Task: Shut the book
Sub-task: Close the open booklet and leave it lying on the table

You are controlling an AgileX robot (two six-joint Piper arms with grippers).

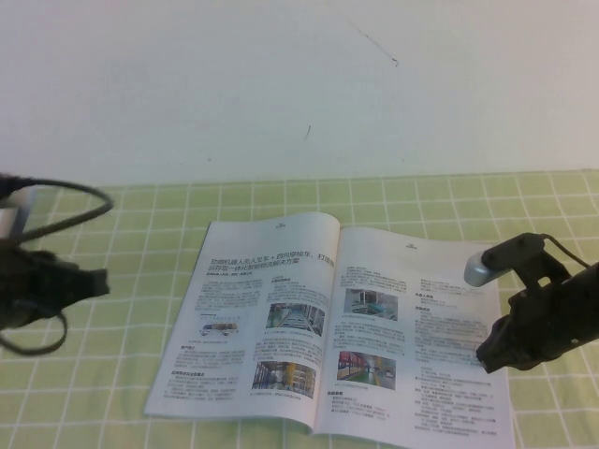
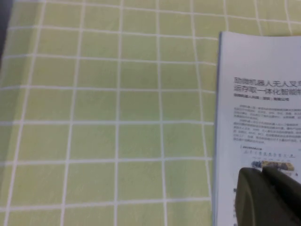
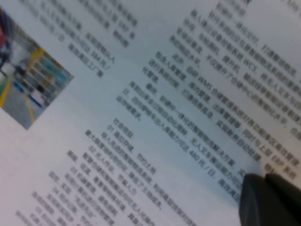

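A: Where is the book (image 1: 328, 327)?

B: It lies open on the bench (image 1: 140, 215), in the lower middle of the high view, and it reaches down to the bottom edge. Both pages face up, with printed text and small colour photos. The bench carries a green cloth (image 1: 393, 192) with white squares, and behind it stands a white wall (image 1: 281, 84).

A: And the left gripper (image 1: 101, 281)?

B: It is at the left edge of the high view, at middle height, and it points toward the book. It is apart from the book, with bare cloth between them. In the left wrist view the left gripper (image 2: 261, 174) shows as a dark shape in front of the left page. Its fingers (image 2: 251, 188) are pressed together, with only a thin seam between them, and they hold nothing.

A: What about the right one?

B: The right gripper (image 1: 489, 360) is at the lower right of the high view, over the outer edge of the right page. The right wrist view is filled by printed text, so the right gripper (image 3: 264, 181) is very near the paper. I cannot tell if it touches the page. Its fingers (image 3: 251, 202) are also closed together, and nothing is between them.
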